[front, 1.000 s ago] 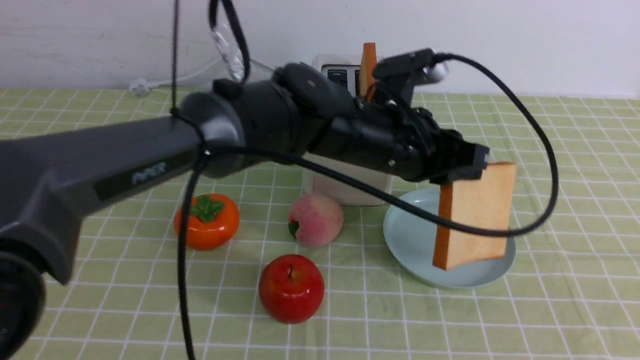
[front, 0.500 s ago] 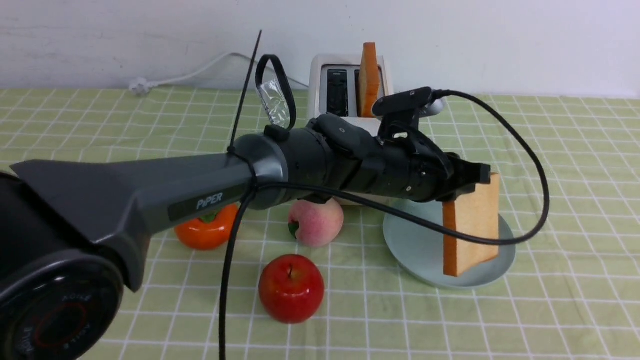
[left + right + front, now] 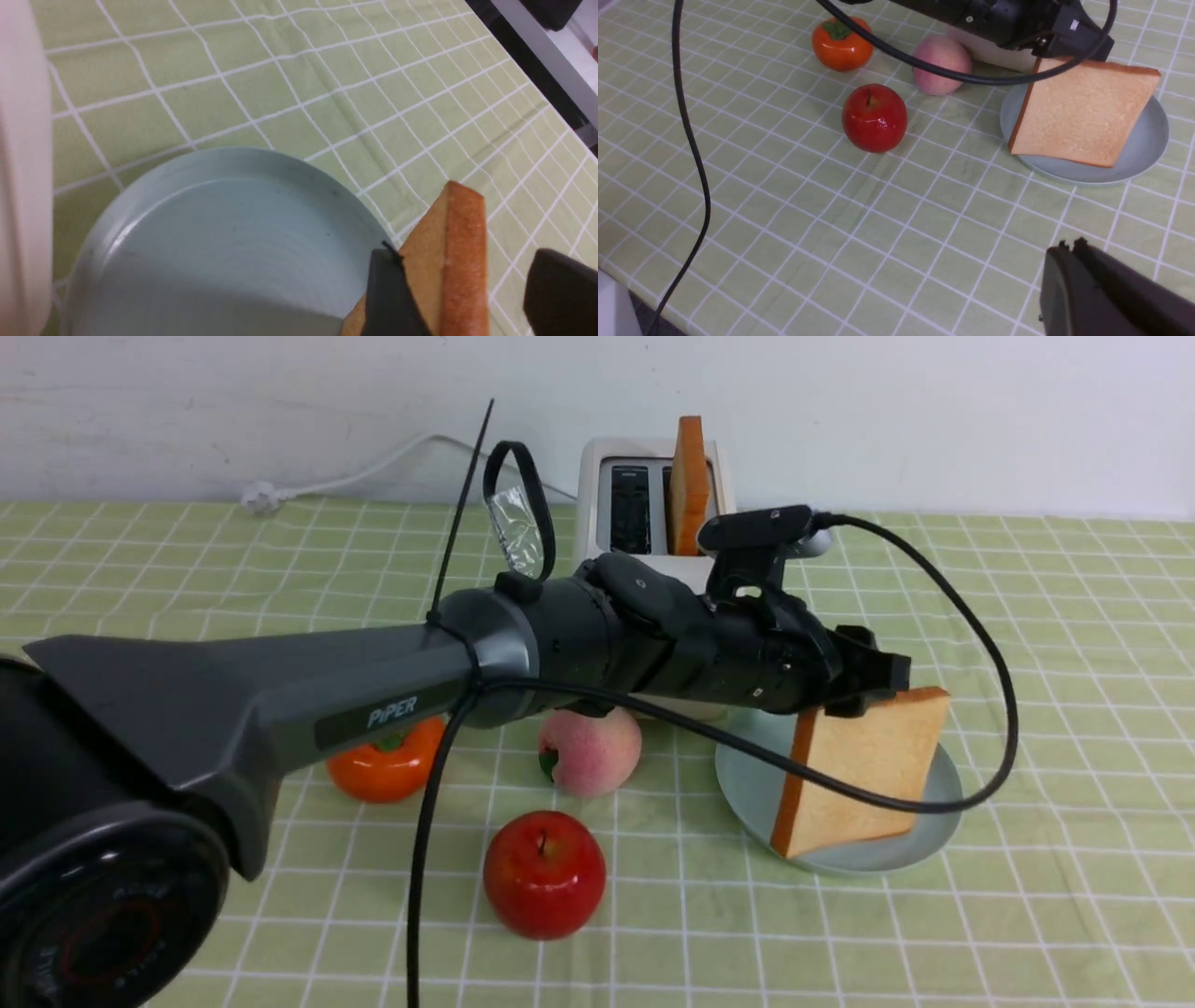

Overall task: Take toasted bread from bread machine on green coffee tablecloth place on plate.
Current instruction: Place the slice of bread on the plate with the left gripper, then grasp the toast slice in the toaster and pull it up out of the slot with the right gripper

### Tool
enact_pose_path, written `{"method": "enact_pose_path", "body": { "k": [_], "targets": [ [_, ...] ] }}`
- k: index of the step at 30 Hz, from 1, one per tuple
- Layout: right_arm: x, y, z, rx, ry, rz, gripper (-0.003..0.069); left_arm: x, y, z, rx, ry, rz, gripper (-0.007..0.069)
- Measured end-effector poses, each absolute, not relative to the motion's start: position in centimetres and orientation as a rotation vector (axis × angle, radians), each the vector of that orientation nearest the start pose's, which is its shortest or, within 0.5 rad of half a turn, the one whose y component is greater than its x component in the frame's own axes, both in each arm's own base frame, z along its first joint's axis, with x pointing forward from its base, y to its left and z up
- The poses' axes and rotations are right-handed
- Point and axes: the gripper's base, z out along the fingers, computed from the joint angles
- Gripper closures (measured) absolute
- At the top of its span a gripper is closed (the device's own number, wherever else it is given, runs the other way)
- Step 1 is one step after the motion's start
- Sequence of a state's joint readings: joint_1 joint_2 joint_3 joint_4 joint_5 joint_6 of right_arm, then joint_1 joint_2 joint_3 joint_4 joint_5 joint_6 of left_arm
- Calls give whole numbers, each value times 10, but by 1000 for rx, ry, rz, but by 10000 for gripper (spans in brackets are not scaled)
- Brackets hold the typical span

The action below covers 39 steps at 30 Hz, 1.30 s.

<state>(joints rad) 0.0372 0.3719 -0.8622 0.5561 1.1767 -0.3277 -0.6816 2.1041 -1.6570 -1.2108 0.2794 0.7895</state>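
Note:
One slice of toasted bread (image 3: 864,765) leans tilted on the pale blue-green plate (image 3: 747,775), its lower edge on the plate and its top corner against one finger of my left gripper (image 3: 882,677). In the left wrist view the left gripper (image 3: 467,275) is open: the slice (image 3: 460,261) rests on one finger, with a clear gap to the other. A second slice (image 3: 689,476) stands in the white bread machine (image 3: 586,513) behind, on the green coffee tablecloth (image 3: 1074,616). My right gripper (image 3: 1069,245) hovers shut over the cloth, near the front.
A red apple (image 3: 543,873), a peach (image 3: 590,747) and an orange persimmon (image 3: 378,770) sit left of the plate. My left arm's black cable (image 3: 999,663) loops over the plate. The toaster's white cord (image 3: 373,467) runs along the back wall.
My left arm dropped toward the plate, then its jaws opened. The slice went from hanging upright in the grip to leaning tilted on the plate.

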Motion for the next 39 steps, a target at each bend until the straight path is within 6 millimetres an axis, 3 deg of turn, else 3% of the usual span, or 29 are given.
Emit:
{"method": "enact_pose_path", "body": {
  "k": [5,10,15,16,17,19,21,28,32,33,35,37,39],
  "targets": [
    [14,46,376,-465,2020,505,657,368,-323,278,501,1967,-854,157],
    [14,46,376,-474,2022,499,657,362,-314,309,566,1849,-774,198],
    [14,43,374,-473,2036,455,657,346,-301,349,594,1753,-761,405],
    [15,42,373,-473,2048,430,657,336,-294,360,622,1731,-748,531],
    [15,41,372,-467,2053,420,657,329,-288,368,636,1713,-736,581],
    [16,40,372,-451,2063,413,657,316,-278,371,665,1711,-714,638],
    [17,39,372,-434,2075,415,657,304,-268,373,683,1715,-692,638],
    [53,40,367,-396,2212,455,657,231,-196,372,570,1720,-632,638],
    [85,45,364,-358,2266,535,656,184,-149,368,421,1683,-649,638],
    [88,46,363,-355,2273,550,656,184,-149,365,421,1694,-649,638],
    [112,52,359,-372,2293,636,656,155,-121,358,348,1652,-647,638],
    [121,54,357,-381,2296,675,656,143,-109,357,328,1622,-652,638],
    [146,60,357,-405,2300,764,656,120,-90,347,310,1585,-664,638]
  ]
}}
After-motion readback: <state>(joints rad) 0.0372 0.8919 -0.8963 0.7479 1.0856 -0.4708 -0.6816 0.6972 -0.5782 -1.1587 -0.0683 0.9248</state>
